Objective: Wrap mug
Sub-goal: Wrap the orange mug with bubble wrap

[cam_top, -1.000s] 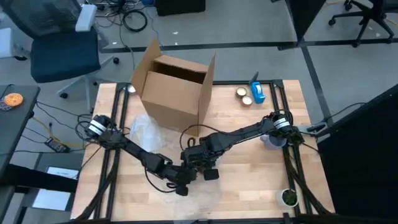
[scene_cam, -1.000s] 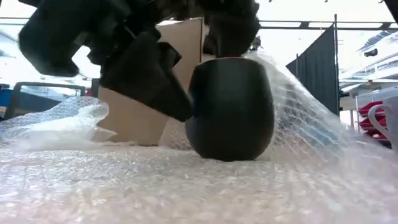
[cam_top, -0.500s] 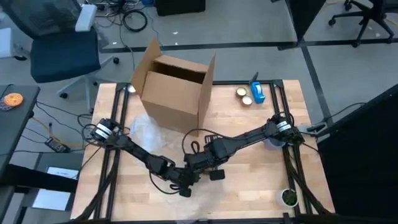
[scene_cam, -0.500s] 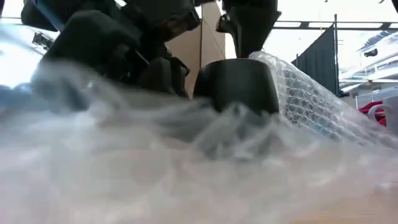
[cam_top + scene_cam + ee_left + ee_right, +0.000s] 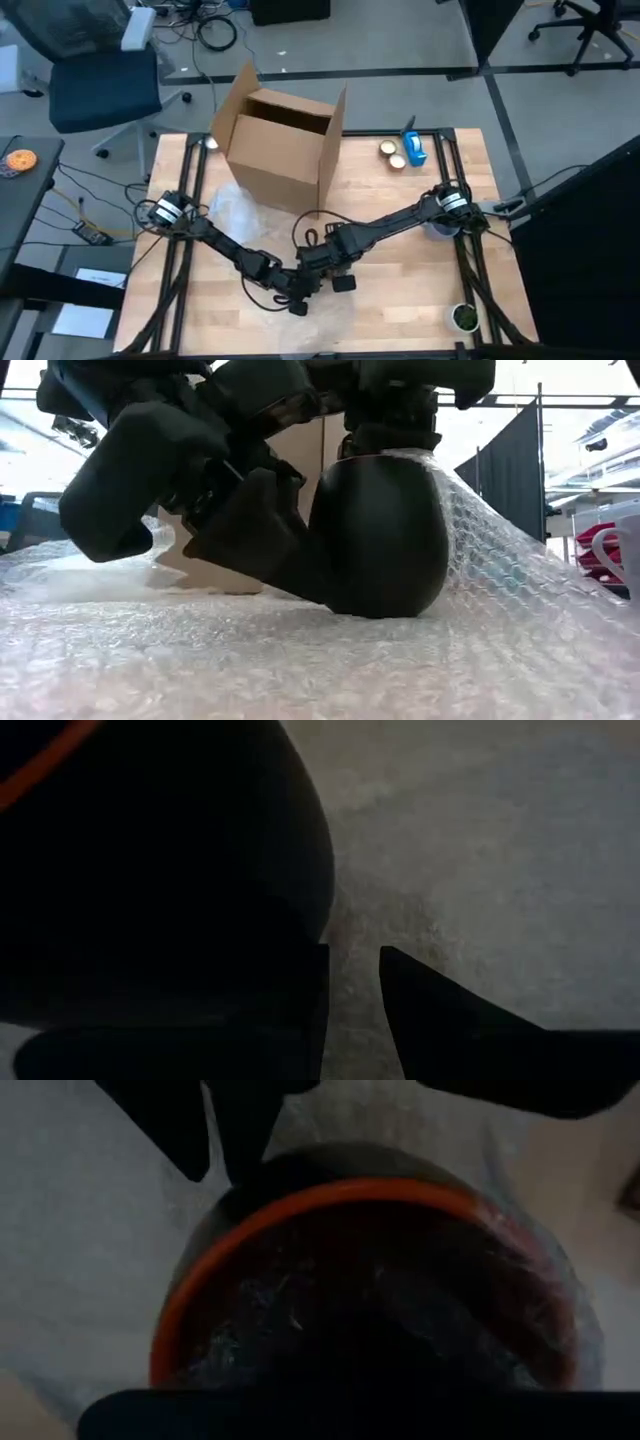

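Observation:
A black mug (image 5: 380, 535) with an orange inner rim (image 5: 300, 1210) stands upright on a sheet of bubble wrap (image 5: 300, 660) near the table's front middle. The wrap climbs the mug's side (image 5: 470, 530) to the rim, and some lies inside the mouth (image 5: 330, 1300). My right gripper (image 5: 395, 410) hangs straight above the mug's mouth; in the high view it (image 5: 335, 265) covers the mug. My left gripper (image 5: 350, 1010) sits low beside the mug, its fingers a narrow gap apart with only wrap seen beyond them. My left gripper slants down from the table's left. The outer side of one finger (image 5: 295, 565) lies against the mug's lower wall (image 5: 325, 575), and its tip is down at the wrap. Nothing shows between the two fingers.
An open cardboard box (image 5: 285, 145) stands at the far side. Tape rolls (image 5: 392, 152) and a blue object (image 5: 413, 148) lie far right. A pale mug (image 5: 437, 226) sits by the right arm's base, and a small pot (image 5: 463, 317) at the near right corner.
A moment ago the near part of the bubble wrap was heaved up, blurred, in front of the mug; it now lies flat again. The wrap now reaches over the mug's rim. My left gripper has come in low against the mug.

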You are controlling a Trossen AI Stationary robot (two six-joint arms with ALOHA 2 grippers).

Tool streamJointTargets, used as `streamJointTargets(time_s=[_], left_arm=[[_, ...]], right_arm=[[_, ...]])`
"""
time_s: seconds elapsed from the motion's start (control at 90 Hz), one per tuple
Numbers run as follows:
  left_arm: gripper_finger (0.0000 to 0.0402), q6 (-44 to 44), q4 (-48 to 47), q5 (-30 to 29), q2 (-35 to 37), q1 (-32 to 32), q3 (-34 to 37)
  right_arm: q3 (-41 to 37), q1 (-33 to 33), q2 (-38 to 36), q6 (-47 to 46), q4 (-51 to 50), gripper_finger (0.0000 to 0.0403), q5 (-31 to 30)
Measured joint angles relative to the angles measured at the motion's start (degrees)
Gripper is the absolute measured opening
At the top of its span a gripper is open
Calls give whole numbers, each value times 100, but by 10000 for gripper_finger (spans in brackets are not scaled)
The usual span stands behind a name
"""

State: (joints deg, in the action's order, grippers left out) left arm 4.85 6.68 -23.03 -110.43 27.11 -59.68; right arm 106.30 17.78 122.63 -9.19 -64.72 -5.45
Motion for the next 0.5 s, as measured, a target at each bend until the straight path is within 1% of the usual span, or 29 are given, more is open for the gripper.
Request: streamJointTargets(time_s=[0.089, 0.156, 0.356, 0.5], left_arm=[[78, 8, -8, -25, 0, -4, 0], [78, 8, -52, -65, 0, -11, -2], [78, 8, -47, -72, 0, -9, -2], [78, 15, -55, -64, 0, -7, -2]], right_arm=[[371, 53, 7, -7, -432, 0, -36], [703, 144, 7, -13, -880, 0, -201], [1659, 441, 4, -280, -1932, 0, -1033], [1835, 592, 0, -506, -2550, 0, -1672]])
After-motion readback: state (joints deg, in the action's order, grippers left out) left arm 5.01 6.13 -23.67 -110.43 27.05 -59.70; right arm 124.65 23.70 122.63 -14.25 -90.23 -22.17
